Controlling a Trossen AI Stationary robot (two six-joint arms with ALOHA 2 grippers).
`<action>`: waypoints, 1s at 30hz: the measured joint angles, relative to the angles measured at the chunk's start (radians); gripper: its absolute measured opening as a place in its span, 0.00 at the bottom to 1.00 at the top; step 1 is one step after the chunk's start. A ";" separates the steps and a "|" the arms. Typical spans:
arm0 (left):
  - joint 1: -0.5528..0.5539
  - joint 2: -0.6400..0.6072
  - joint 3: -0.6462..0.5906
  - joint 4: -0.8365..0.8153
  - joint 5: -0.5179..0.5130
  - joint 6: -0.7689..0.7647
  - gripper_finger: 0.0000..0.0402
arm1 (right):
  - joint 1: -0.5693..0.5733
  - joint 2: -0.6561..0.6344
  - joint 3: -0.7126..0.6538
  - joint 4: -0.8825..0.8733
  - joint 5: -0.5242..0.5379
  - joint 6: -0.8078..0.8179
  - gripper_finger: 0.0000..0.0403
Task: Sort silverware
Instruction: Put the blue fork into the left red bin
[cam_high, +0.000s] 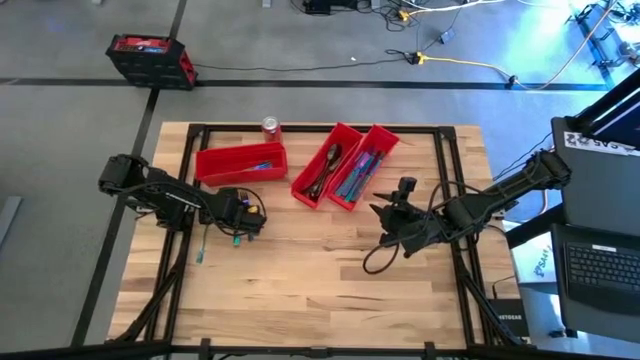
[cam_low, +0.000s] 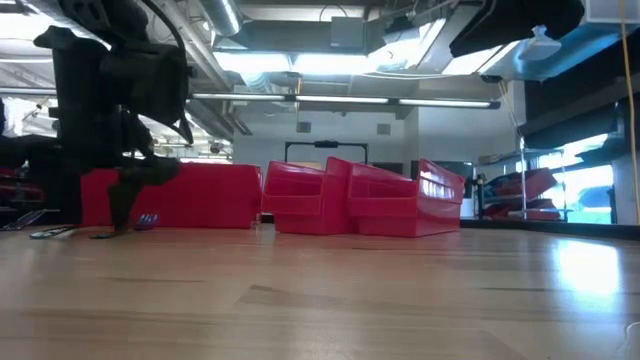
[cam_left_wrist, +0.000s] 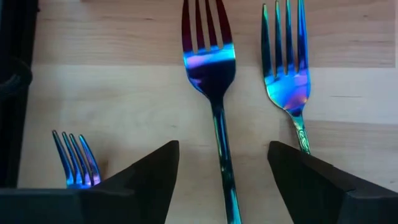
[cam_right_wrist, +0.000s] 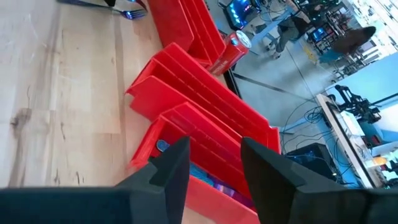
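The left gripper (cam_left_wrist: 222, 180) hangs low over the worktop (cam_left_wrist: 124, 93), its fingers (cam_left_wrist: 146, 177) wide open and holding nothing. A fork (cam_left_wrist: 211, 68) lies flat between them. Its long handle runs back between the fingers and its prongs point away. Two more forks (cam_left_wrist: 287, 74) lie just beside it, so a crooked squeeze could bump one. The right gripper (cam_right_wrist: 214, 168) waits empty, half open, near the red bins (cam_right_wrist: 199, 106).

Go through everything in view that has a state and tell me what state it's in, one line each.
Left gripper: jaws open, straddling the middle fork's handle.
Middle fork: flat on the table, not gripped.
Other two forks: flat on the table either side.
Right gripper: jaws open, empty, by the angled bins.
Angled bins: holding silverware.
Soda can: upright.
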 joint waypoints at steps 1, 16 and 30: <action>0.001 0.000 -0.003 0.002 -0.001 0.000 0.59 | 0.000 0.000 0.000 -0.001 0.000 0.000 0.32; -0.001 0.001 -0.010 -0.021 -0.038 -0.025 0.31 | 0.000 0.000 0.000 -0.011 0.000 -0.008 0.32; -0.008 -0.002 -0.042 0.010 -0.040 -0.063 0.15 | 0.000 0.000 0.000 -0.009 0.000 -0.031 0.32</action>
